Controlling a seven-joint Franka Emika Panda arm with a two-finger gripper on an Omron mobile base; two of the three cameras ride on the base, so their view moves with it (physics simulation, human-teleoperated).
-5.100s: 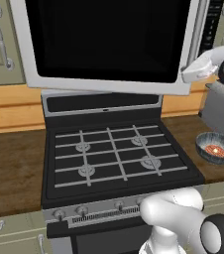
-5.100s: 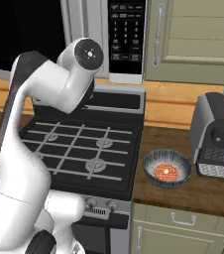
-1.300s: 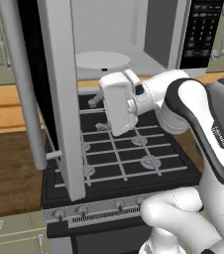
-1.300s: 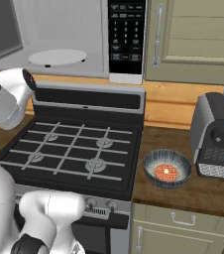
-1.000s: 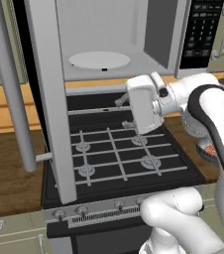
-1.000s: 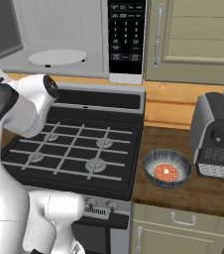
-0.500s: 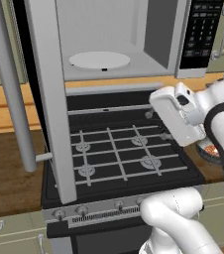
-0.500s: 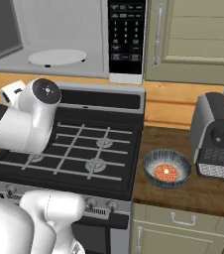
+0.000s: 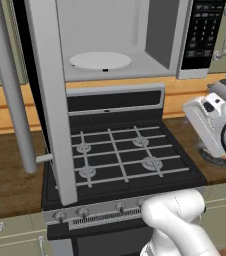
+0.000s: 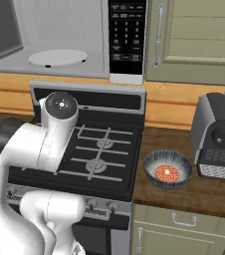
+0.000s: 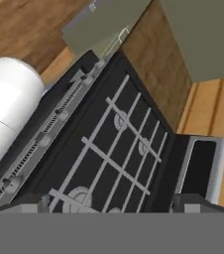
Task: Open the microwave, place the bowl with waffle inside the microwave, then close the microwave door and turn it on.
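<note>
Microwave door [image 9: 45, 100], silver-framed, stands wide open at frame left; the open, empty end effector [image 9: 207, 122] could knock the small dark grey ribbed bowl [image 10: 168, 169].

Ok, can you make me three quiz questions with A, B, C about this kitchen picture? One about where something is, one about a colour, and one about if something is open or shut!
1. Where is the bowl?
A. inside the microwave
B. on the counter between the stove and the coffee machine
C. on a stove burner

2. What colour is the turntable in the microwave?
A. white
B. red
C. black

3. How is the microwave door?
A. shut
B. taken off
C. swung wide open

Answers:
1 B, the bowl with its waffle sits on the wooden counter beside the coffee machine.
2 A, the round plate inside looks white.
3 C, the door stands out to the left and the inside shows.
</note>
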